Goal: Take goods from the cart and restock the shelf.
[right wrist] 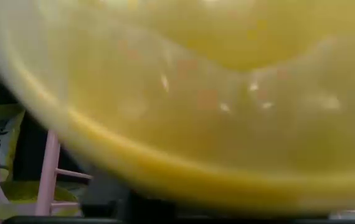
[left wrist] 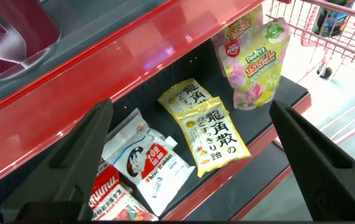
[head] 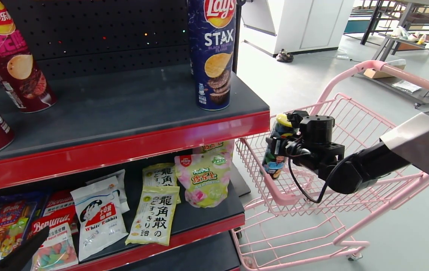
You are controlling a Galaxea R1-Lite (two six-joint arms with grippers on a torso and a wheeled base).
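A: Where is the bottle (head: 274, 165)?

B: Between the right gripper's fingers, inside the cart (head: 395, 72), at the basket corner nearest the shelf (head: 124, 101). It stands nearly upright, with its yellow cap (head: 283, 119) above the basket rim. I cannot tell whether its base touches the basket floor.

A: How do the fingers sit on it?

B: They are closing on the bottle's upper part, just under the cap, which sits right up against the wrist camera.

A: And the left gripper (left wrist: 191, 109)?

B: It is spread wide with nothing between the fingers (left wrist: 78, 162). It hangs in front of the lower shelf board, facing the bags there.

A: What lies on that board?

B: A white bag (head: 99, 218), two yellow bags (head: 154, 216), one partly over the other, and a pink-green pouch (head: 205, 180) leaning at the end nearest the cart. More packets lie at the far left.

A: The upper board?

B: A blue tube (head: 212, 56) stands upright near the end beside the cart, and a maroon tube (head: 15, 60) stands tilted at the other end, with bare board between them.
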